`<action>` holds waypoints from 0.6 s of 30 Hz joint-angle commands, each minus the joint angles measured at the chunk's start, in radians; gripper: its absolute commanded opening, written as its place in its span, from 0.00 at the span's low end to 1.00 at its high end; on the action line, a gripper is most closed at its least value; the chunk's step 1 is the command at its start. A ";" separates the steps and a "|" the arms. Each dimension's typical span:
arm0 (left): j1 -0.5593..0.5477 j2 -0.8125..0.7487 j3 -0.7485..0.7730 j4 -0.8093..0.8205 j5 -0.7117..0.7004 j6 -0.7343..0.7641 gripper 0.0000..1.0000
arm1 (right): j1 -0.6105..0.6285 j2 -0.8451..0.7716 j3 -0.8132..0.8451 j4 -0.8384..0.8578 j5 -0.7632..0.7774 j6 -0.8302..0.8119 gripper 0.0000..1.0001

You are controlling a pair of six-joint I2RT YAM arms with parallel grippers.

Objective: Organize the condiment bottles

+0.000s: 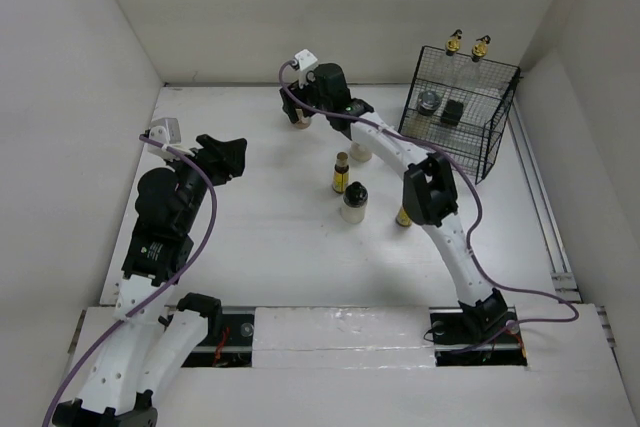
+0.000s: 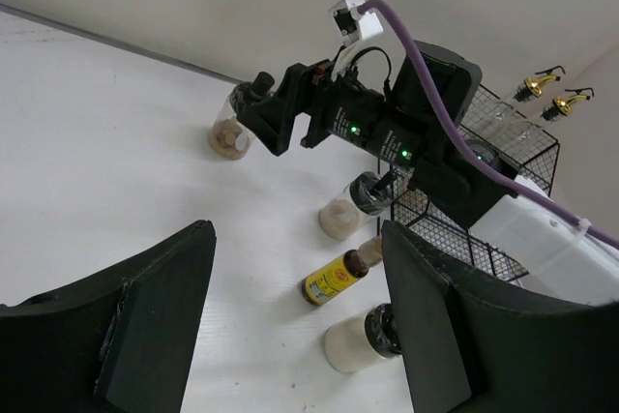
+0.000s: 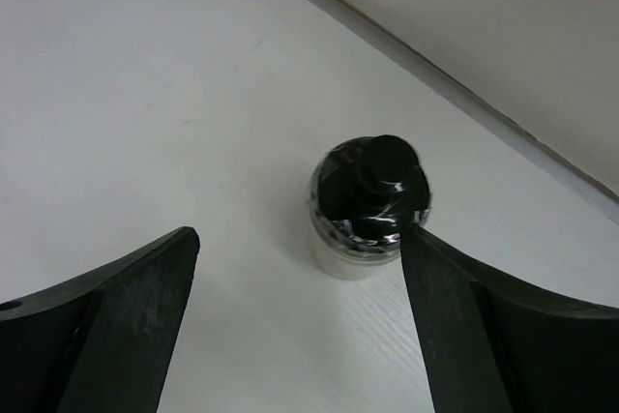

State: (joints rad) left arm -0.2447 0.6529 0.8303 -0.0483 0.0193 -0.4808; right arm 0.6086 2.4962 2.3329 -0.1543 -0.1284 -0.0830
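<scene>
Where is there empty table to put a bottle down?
The widest bare patch of table lies between the nearest black-capped jar and the left arm. Another is by the right wall, on the near side of the wire rack. It is crowded around the yellow bottle behind that jar and under the right arm.
</scene>
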 commanded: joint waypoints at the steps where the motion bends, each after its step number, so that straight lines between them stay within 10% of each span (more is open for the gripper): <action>1: 0.005 -0.001 0.006 0.047 0.014 0.005 0.65 | -0.007 0.019 0.111 -0.013 0.122 0.012 0.91; 18: 0.005 0.008 0.006 0.047 0.002 0.005 0.65 | -0.017 0.246 0.312 0.110 0.144 0.133 0.94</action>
State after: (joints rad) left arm -0.2447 0.6655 0.8303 -0.0486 0.0185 -0.4808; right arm 0.5968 2.7438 2.5744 -0.1375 -0.0040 -0.0010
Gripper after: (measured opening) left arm 0.651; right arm 0.948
